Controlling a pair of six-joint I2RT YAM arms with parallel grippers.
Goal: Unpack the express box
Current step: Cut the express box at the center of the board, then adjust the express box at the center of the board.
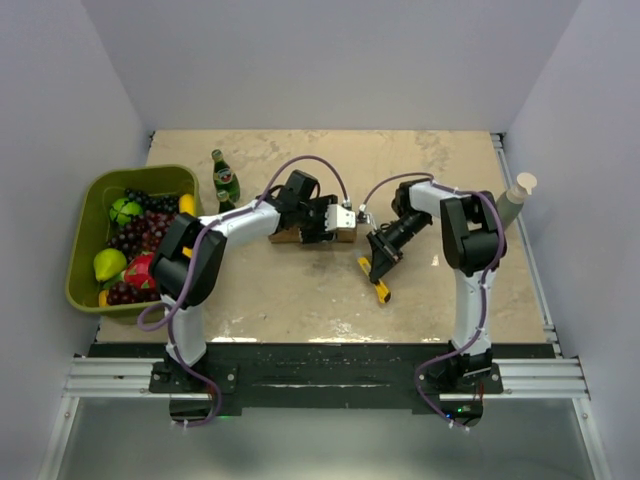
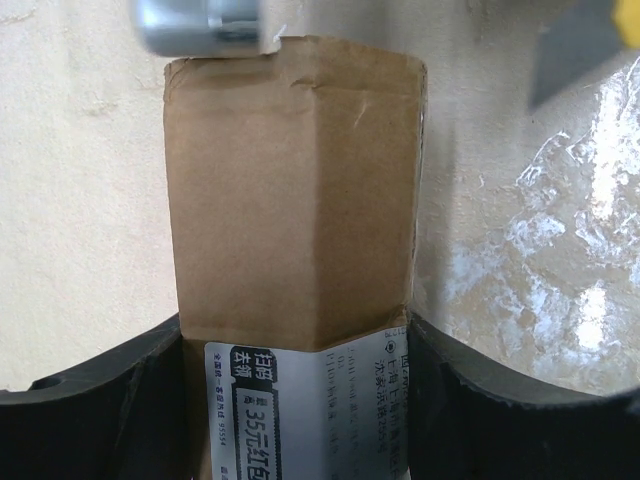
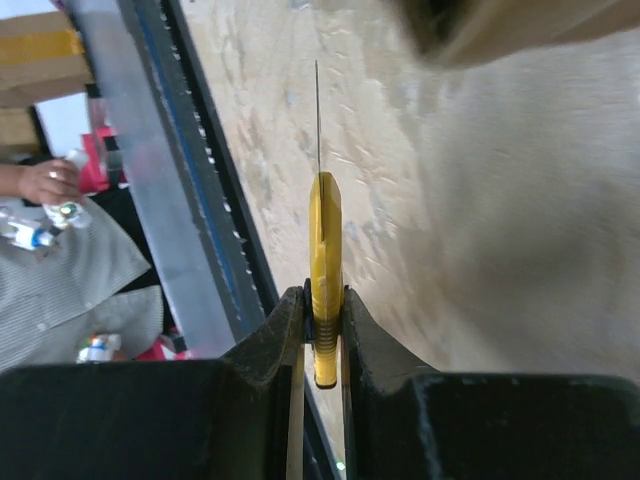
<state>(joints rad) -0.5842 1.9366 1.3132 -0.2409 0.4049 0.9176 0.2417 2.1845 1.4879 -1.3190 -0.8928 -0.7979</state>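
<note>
Two arms reach inward over the table [image 1: 270,295]. Left gripper [image 2: 296,345] clamps the box [image 2: 295,190] across its width (label end between the jaws); box lies mid-table. Right gripper [image 3: 323,300], tilted down, pinches the knife [image 3: 324,240], blade out.

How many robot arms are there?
2. The left arm reaches the middle, left claw gripping the box; the right arm is beside it, right claw holding the yellow knife.
</note>
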